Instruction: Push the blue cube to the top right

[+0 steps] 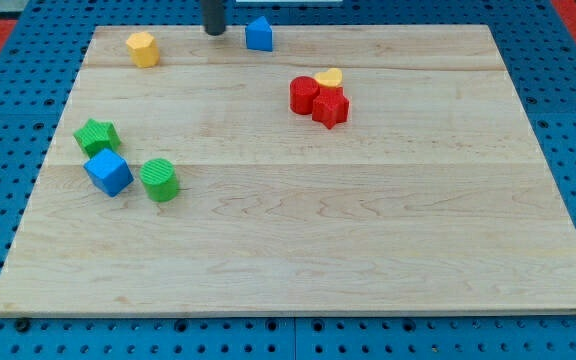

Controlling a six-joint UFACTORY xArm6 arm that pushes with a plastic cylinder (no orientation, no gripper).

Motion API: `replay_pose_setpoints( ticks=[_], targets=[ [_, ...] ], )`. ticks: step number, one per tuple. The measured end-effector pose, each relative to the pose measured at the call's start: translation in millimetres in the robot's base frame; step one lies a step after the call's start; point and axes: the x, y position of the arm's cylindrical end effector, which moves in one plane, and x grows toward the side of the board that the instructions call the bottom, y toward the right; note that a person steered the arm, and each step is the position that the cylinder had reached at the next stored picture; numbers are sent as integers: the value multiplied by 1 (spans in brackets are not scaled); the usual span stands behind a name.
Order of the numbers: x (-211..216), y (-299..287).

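The blue cube (pixel 108 172) lies at the view's left, between a green star block (pixel 97 136) above it and a green cylinder (pixel 160 180) to its right. My tip (pixel 214 31) is at the view's top edge of the board, far from the blue cube. It stands just left of a second blue block (pixel 259 34), which has a pointed top, and is apart from it.
A yellow hexagonal block (pixel 143 48) lies at the top left. A red cylinder (pixel 304 95), a red star block (pixel 331 108) and a yellow block (pixel 329 78) cluster right of centre near the top. The wooden board (pixel 298 250) rests on a blue pegboard.
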Motion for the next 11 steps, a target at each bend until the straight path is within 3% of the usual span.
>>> replay_pose_setpoints(
  ticks=[2, 7, 9, 10, 11],
  targets=[
    [26, 72],
    [30, 57],
    [92, 68],
    [101, 49],
    [125, -57]
  ],
)
